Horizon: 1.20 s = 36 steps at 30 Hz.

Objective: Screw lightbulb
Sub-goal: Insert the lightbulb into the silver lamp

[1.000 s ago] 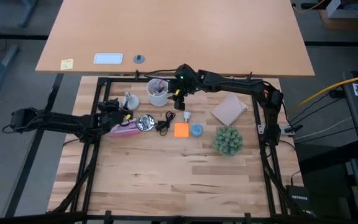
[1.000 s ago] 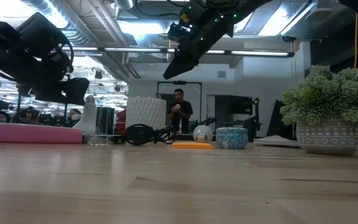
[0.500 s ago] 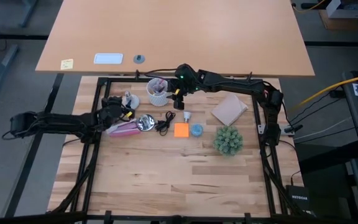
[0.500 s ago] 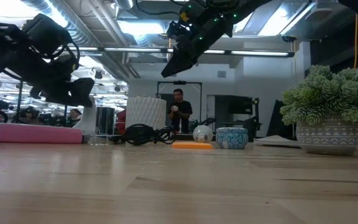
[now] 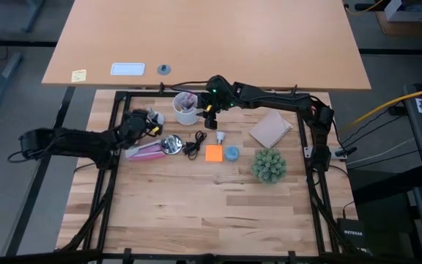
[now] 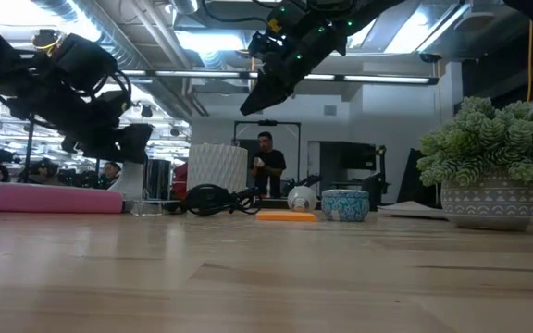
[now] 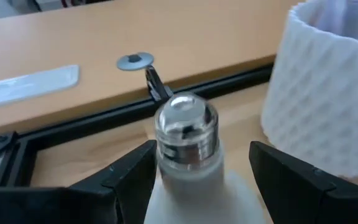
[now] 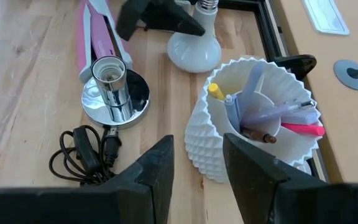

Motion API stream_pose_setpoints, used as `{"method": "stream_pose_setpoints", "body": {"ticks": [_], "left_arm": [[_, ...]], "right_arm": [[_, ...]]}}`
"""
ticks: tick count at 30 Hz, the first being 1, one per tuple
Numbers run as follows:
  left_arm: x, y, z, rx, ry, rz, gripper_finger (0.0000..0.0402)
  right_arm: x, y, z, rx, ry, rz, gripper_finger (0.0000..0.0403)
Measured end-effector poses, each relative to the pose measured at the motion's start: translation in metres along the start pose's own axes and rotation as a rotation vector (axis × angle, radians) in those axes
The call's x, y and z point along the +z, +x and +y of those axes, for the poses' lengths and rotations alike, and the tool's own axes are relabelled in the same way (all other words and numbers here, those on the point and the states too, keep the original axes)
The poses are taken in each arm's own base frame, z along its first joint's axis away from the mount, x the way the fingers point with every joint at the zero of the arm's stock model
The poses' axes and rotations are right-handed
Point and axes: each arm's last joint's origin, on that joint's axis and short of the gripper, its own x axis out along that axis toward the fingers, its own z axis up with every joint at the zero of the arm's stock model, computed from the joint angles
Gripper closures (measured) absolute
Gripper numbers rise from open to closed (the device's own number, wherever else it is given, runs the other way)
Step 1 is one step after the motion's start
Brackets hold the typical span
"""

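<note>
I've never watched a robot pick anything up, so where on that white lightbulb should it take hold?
Likely at the narrow neck just below the threaded base. The lightbulb stands dome-down with its base up, so coming level from the side suits it. The left gripper has its open fingers either side of that neck.

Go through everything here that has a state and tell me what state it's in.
lightbulb: standing dome down, base up, not in the socket.
socket: upright, empty.
cord: coiled beside the socket.
pen cup: upright, holding pens.
left claw: open, straddling the lightbulb's base.
right claw: open, raised near the pen cup.
</note>
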Motion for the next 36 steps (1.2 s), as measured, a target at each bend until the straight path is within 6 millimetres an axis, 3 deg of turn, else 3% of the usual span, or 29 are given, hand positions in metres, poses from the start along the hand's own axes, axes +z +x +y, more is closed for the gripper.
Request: {"method": "stream_pose_setpoints", "body": {"ticks": [12,22,36], "left_arm": [[-0.005,0.019,0.003,0.012,-0.022,0.014,0.0163],[-0.003,0.018,0.002,0.005,-0.037,-0.005,0.0271],[0.009,0.017,-0.001,-0.024,-0.095,-0.103,0.0264]], "right_arm": [[0.0,0.0,0.0,0.001,0.0,0.003,0.026],[-0.001,0.0,-0.001,-0.041,0.0,0.021,0.026],[-0.006,-0.001,-0.002,-0.096,-0.071,0.1,0.026]]}}
